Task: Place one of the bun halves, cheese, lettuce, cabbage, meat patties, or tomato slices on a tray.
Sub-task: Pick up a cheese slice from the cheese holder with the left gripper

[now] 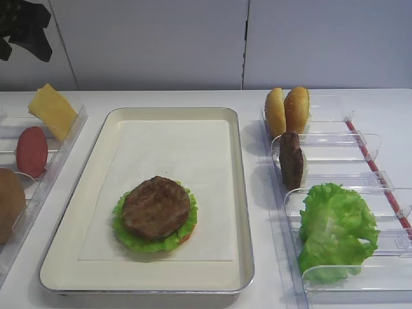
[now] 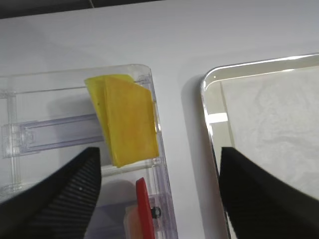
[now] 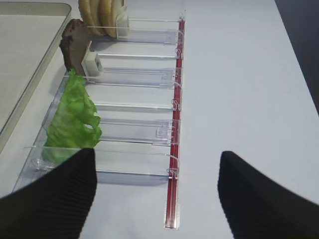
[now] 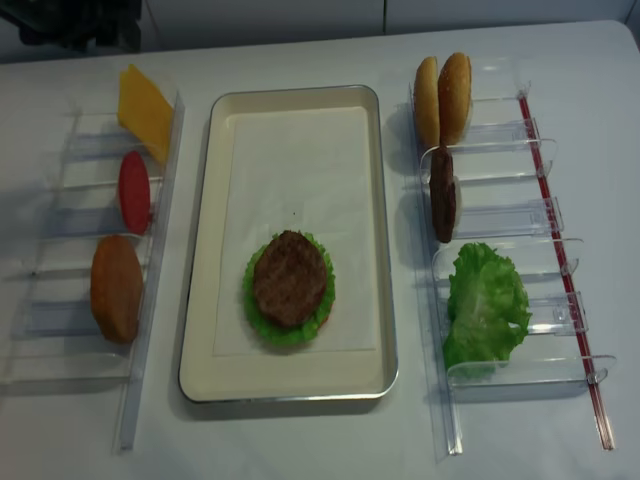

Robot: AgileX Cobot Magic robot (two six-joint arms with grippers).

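On the paper-lined tray (image 1: 237, 193) lies a stack of bun, lettuce (image 1: 151, 243) and a meat patty (image 1: 156, 206). In the left rack the cheese (image 1: 51, 111) leans upright, with a tomato slice (image 1: 31, 151) and a bun half (image 1: 9, 203) nearer the front. The left wrist view looks down on the cheese (image 2: 130, 122), the tomato's edge (image 2: 144, 209) and the tray rim (image 2: 212, 134). My left gripper (image 2: 159, 194) hangs open above the rack's end, holding nothing. My right gripper (image 3: 157, 194) is open over bare table beside the right rack.
The right clear rack (image 1: 360, 151) holds two bun halves (image 1: 288, 109), a standing patty (image 1: 291, 159) and a lettuce leaf (image 1: 336, 228). A red strip (image 3: 172, 164) runs along its outer side. The left arm (image 1: 22, 29) shows dark at the back left.
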